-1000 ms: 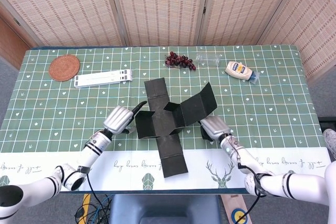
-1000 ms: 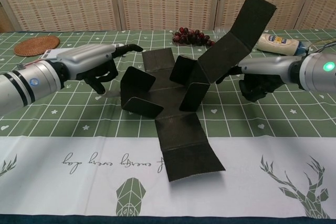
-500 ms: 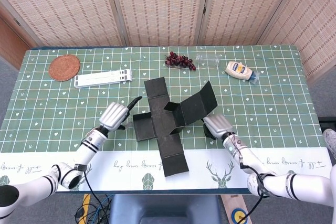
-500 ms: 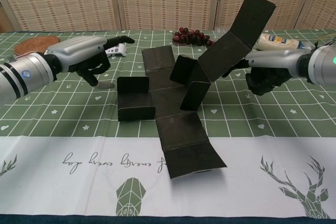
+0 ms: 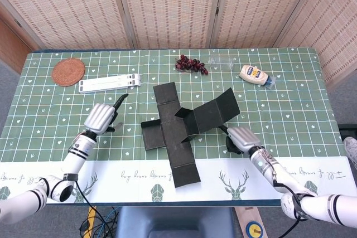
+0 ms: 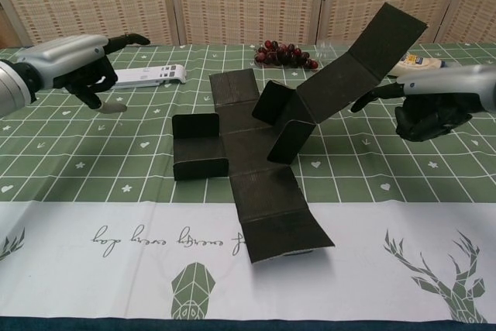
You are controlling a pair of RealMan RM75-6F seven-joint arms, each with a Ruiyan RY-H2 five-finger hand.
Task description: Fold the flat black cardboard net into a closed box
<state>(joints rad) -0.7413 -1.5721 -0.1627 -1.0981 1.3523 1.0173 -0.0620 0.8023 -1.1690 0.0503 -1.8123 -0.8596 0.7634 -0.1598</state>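
Cardboard net (image 5: pixel 181 129) partly folded, mayonnaise bottle (image 5: pixel 255 74) label unreadable, hands apart.

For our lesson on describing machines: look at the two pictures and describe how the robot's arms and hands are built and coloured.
Both arms are glossy white and silver tubes joined by black rings at the joints. The left hand and the right hand have a smooth silver-grey shell over the back and black fingers beneath. In the head view, thin dark cables hang below the left arm near the table edge. No markings can be read.
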